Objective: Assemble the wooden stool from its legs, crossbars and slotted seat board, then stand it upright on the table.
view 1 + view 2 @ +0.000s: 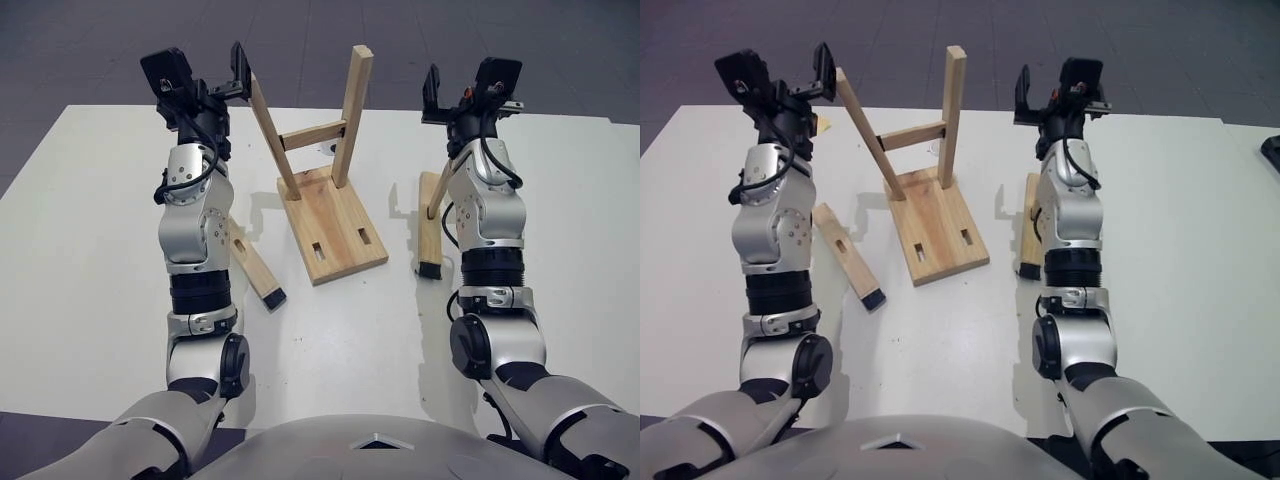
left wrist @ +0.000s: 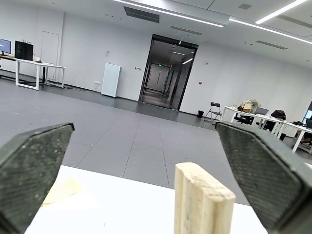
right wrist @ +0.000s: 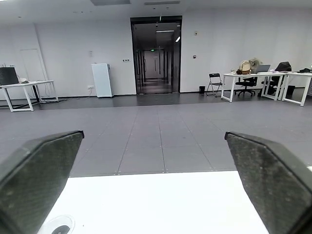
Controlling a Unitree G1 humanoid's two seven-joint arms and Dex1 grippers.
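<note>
The slotted seat board (image 1: 332, 228) lies flat mid-table. Two legs stand up from its far end, the left leg (image 1: 272, 135) leaning outward and the right leg (image 1: 351, 112) nearly upright, joined by a crossbar (image 1: 313, 134). My left gripper (image 1: 204, 70) is open, raised beside the left leg's top end (image 2: 201, 201), which sits just outside its right finger without touching. My right gripper (image 1: 465, 85) is open and empty, held high right of the assembly. One loose leg (image 1: 256, 266) lies under my left arm, another loose leg (image 1: 430, 228) under my right arm.
The white table (image 1: 90, 250) has bare room at far left and far right. A small round mark (image 1: 328, 150) lies on it behind the stool. Beyond the far edge is grey floor (image 3: 156, 136).
</note>
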